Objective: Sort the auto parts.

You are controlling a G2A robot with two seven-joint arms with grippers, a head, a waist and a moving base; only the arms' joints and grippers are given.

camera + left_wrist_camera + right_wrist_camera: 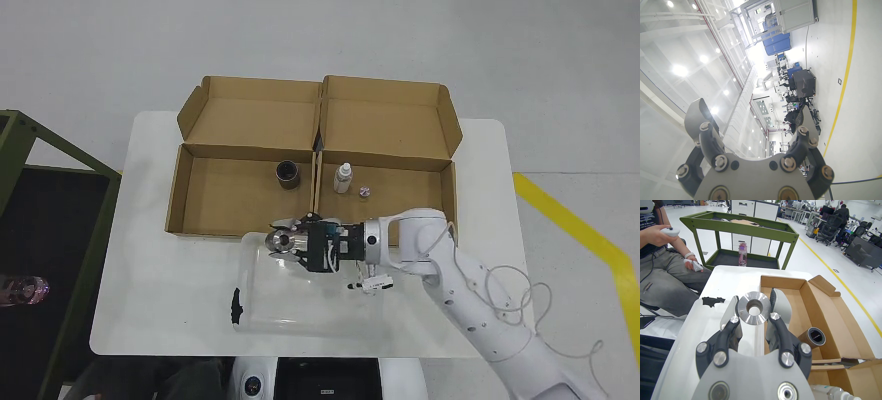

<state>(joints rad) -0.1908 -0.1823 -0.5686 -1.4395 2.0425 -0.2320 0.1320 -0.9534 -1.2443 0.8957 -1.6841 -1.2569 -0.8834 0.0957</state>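
Bright even overhead light, ceiling lamps (679, 70) flaring white, wrist views bowed at edges.

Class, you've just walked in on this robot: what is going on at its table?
The right gripper is shut on a metal ring, held over the clear tray near the left cardboard box. That box holds a dark cylinder. The right cardboard box holds a white bottle and a small part. The left gripper is open, pointing away from the table.
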